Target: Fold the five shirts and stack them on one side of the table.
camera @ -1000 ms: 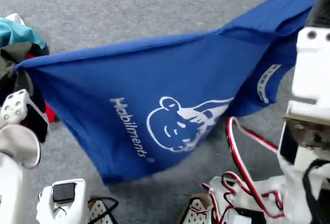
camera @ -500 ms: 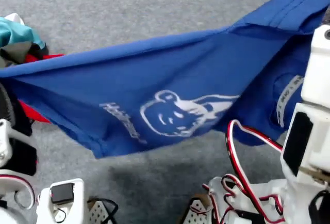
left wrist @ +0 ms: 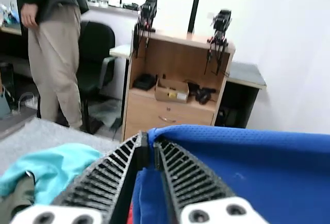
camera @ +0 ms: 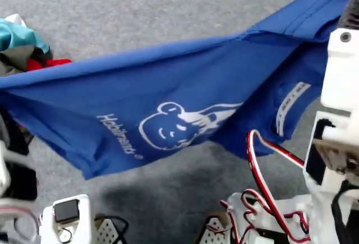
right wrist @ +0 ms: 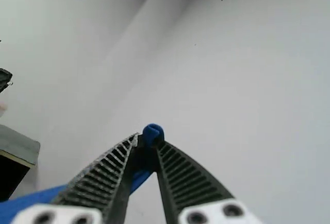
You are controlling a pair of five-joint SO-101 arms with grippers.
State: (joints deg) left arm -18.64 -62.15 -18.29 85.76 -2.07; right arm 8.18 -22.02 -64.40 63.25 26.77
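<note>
The blue shirt [camera: 168, 87] has stretched wider, its print sliding leftward. The left claw [left wrist: 148, 145] is clenched on one corner and the right claw [right wrist: 148, 142] on another, the cloth hanging between them above the table [camera: 140, 14].

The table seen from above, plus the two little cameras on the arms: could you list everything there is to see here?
blue shirt: one, blue with white print, held stretched in the air over the table between the two grippers
heap of clothes: one, teal, red and dark pieces, too bunched to count, at the table's left edge
table: one, grey
cabinet: one, wooden, in the room beyond the table
chair: one, black, beside the cabinet
wires: a bundle, red and white, at an arm's base
left gripper: one, black fingers, shut on the shirt's edge
right gripper: one, black fingers, shut on a blue fold, raised high
</note>
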